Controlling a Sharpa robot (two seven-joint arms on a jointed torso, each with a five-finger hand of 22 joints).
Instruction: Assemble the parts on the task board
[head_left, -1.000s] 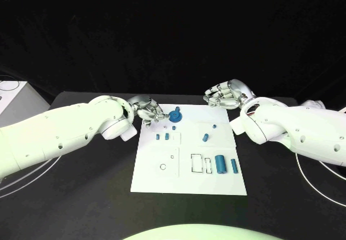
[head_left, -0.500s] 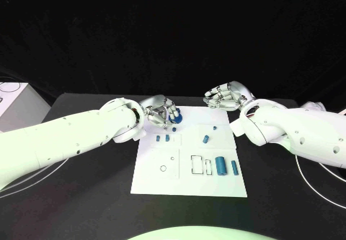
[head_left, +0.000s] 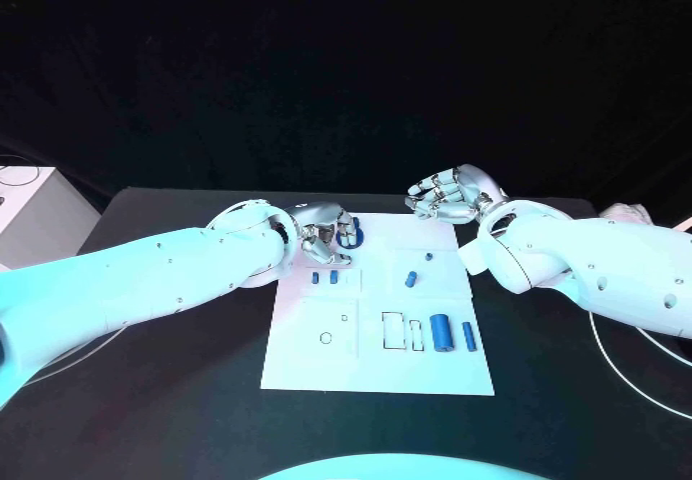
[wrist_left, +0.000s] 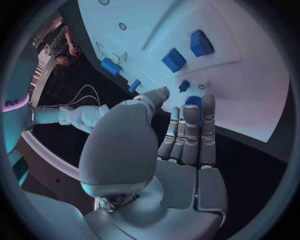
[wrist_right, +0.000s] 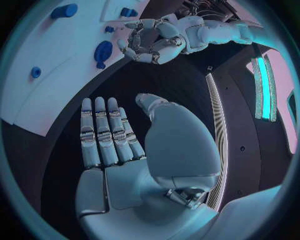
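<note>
The white task board (head_left: 375, 365) lies mid-table. My left hand (head_left: 329, 232) is over its far left corner, fingers stretched out (wrist_left: 187, 130), their tips against a round blue part (head_left: 356, 238) (wrist_left: 192, 102) that lies on the board; nothing sits between thumb and fingers. Two small blue blocks (head_left: 325, 278) (wrist_left: 173, 60) lie just nearer. A short blue piece (head_left: 411, 278), a thick cylinder (head_left: 440, 333) and a thin one (head_left: 469, 335) lie on the right half. My right hand (head_left: 450, 193) hovers past the far right corner, palm bare (wrist_right: 109, 145); the right wrist view shows the left hand (wrist_right: 150, 37) beside the round part (wrist_right: 102, 51).
A white box (head_left: 29, 205) stands at the table's left edge. White cables (head_left: 635, 370) loop on the black table at the right. The board's near left half carries only small holes (head_left: 326, 335) and outlines.
My left hand has moved right onto the board's far corner and turned down over the round blue part. The right hand has stayed put.
</note>
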